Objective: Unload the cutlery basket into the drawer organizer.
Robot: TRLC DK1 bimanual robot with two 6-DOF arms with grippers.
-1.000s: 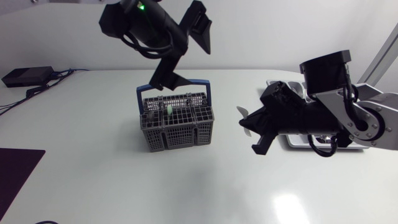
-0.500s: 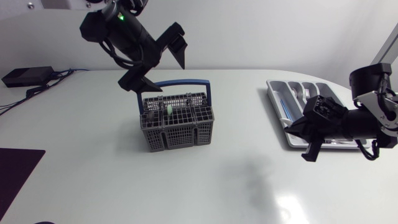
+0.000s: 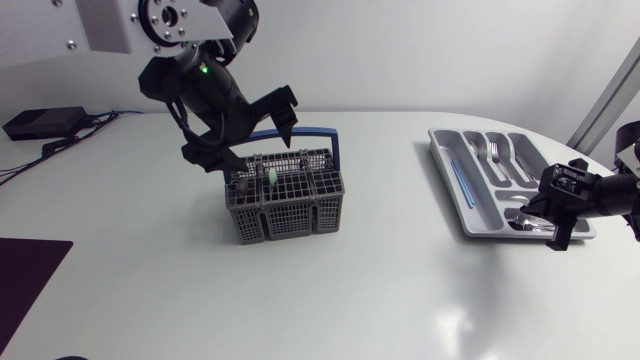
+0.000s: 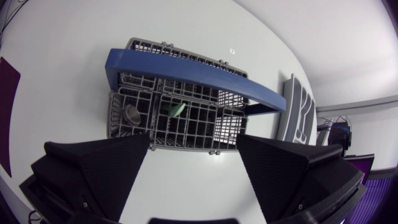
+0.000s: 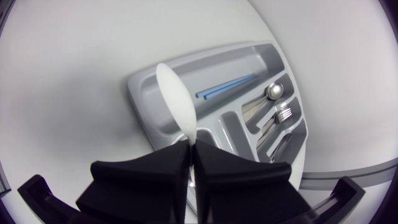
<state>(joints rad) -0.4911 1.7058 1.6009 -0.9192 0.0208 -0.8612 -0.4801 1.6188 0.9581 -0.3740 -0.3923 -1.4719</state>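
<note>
Two arms are working over the white table, well apart from each other. The left gripper is hovering just above the grey cutlery basket, its fingers spread wide and grasping nothing; in the left wrist view the basket's blue handle is arching across ahead of the parted fingertips. Inside the basket, a green piece and a rounded metal piece are standing in neighbouring compartments. Over at the right side, the right gripper is hanging above the near end of the grey drawer organizer, with its fingers clenched on the handle of a white spoon, whose bowl is sticking out ahead of the fingertips, over the organizer's long compartment. A pair of thin blue sticks is lying in that long compartment, while a metal spoon and forks are resting in the compartments beside it.
</note>
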